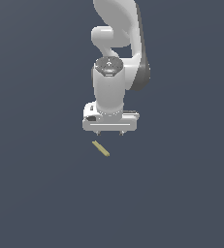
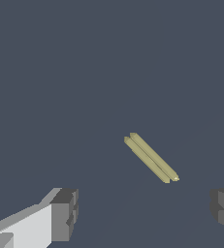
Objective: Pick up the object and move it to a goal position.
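Stick (image 2: 151,157), pale yellow-tan, thin and flat, is seen lying on the dark surface, untouched by any part of the arm. In the wrist view two grey fingertip pads (image 2: 65,214) are seen spread far apart, with nothing between them, so the gripper (image 1: 109,132) is shown parted and holding nothing. The stick is set diagonally in that view, ahead of the gap between the pads rather than inside it, and it is nearer to the pad at the frame's edge than to the other one. A lengthwise groove or seam is visible along it, and its ends look slightly pointed.

In the exterior view the two short fingertips are seen as small stubs under the white gripper body, pointed straight down and held above the surface. The stick (image 1: 100,148) is found just below and slightly toward the exterior view's left of the gripper's centre, near the fingertips but clear of them, and it is slanted across the view. It is shorter than the gripper body is wide.

Above the gripper, the white wrist and forearm of the Panda arm (image 1: 114,58) are seen rising upward, with a dark grey joint on the exterior view's right side.

No containers are visible. The surface (image 1: 36,193) is a plain, even, dark blue-grey plane that fills both pictures; no walls or room edges can be made out.
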You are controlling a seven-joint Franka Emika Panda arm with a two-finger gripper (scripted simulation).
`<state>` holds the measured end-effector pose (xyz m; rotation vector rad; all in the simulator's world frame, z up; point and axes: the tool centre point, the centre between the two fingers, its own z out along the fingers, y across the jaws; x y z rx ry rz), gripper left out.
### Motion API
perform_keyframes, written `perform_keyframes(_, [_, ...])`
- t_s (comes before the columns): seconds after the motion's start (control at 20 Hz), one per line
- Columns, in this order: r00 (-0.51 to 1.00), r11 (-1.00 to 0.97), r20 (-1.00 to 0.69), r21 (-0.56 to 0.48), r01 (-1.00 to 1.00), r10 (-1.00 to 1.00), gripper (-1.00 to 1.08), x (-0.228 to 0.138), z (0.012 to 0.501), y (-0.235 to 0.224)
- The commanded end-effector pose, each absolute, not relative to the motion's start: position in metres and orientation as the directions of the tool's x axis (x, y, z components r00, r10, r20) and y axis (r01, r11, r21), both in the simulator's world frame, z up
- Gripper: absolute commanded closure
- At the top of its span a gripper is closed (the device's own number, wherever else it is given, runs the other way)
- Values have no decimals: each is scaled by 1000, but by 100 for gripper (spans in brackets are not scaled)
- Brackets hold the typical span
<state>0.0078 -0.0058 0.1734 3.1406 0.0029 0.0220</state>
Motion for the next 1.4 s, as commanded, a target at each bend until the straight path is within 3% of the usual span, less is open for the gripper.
perform_keyframes(0.0, [1000, -1000, 14, 1, 2, 2, -92, 8, 173, -6])
perform_keyframes(1.35, [985, -984, 4, 19, 175, 175, -92, 6, 160, -11])
